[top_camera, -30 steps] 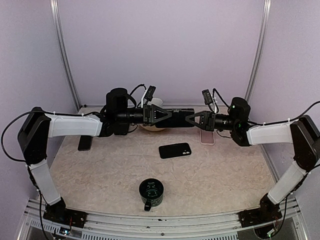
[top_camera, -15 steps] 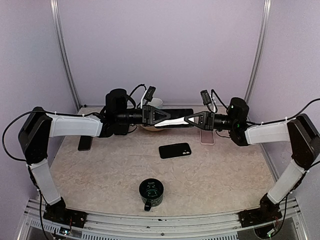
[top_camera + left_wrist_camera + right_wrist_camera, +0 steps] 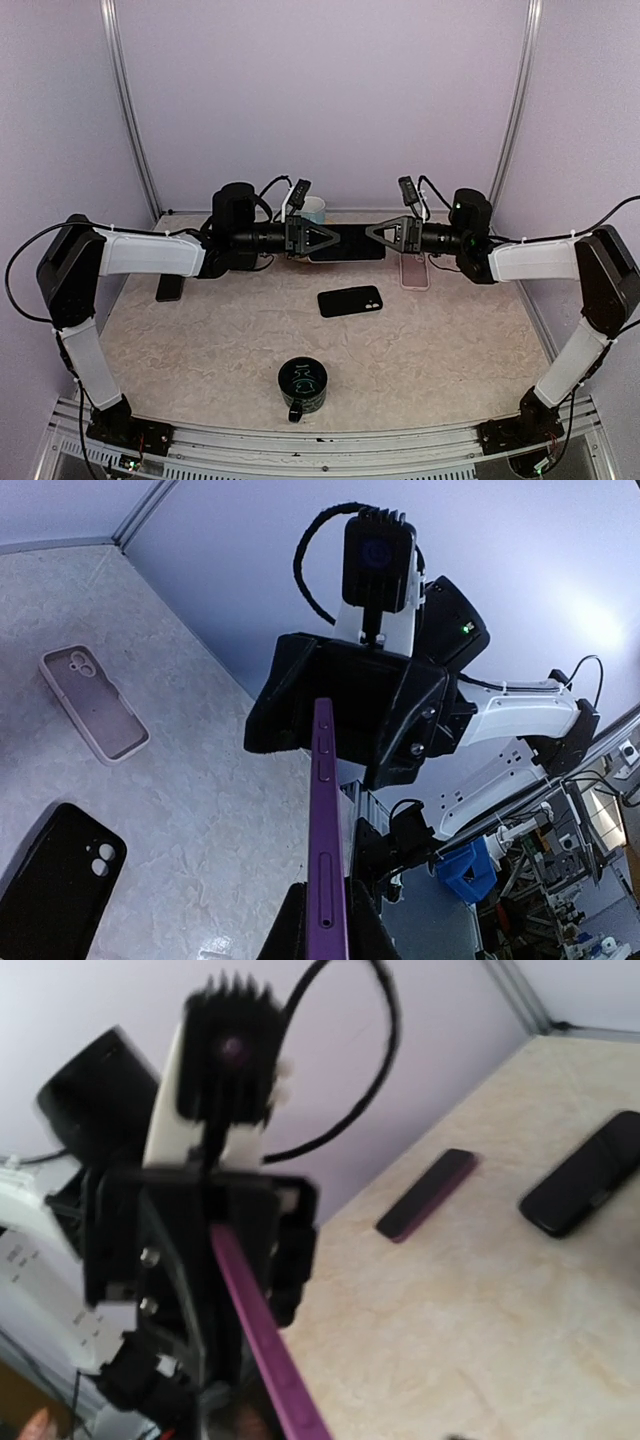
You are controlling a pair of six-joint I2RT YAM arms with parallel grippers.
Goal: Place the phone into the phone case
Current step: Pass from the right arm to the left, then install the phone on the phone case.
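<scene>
Behind the mug (image 3: 302, 385), slightly right, a black phone case lies flat. Farther back and right lies a pink phone case (image 3: 414, 272), and back-left a handset (image 3: 169, 287). Behind the mug, off the table, the phone (image 3: 350, 243) hangs between my left gripper (image 3: 322, 240) and right gripper (image 3: 383, 234).

The top view looks down from high behind the arms, their bases at its bottom edge, taking in the whole table (image 3: 200, 340). The left wrist view sits close against the phone (image 3: 326, 840), edge-on up its centre, facing the right gripper (image 3: 325, 715). The pink case (image 3: 95, 702) at its left also shows in the top view. The right wrist view, blurred, looks back along the phone at the left gripper (image 3: 215, 1230).
</scene>
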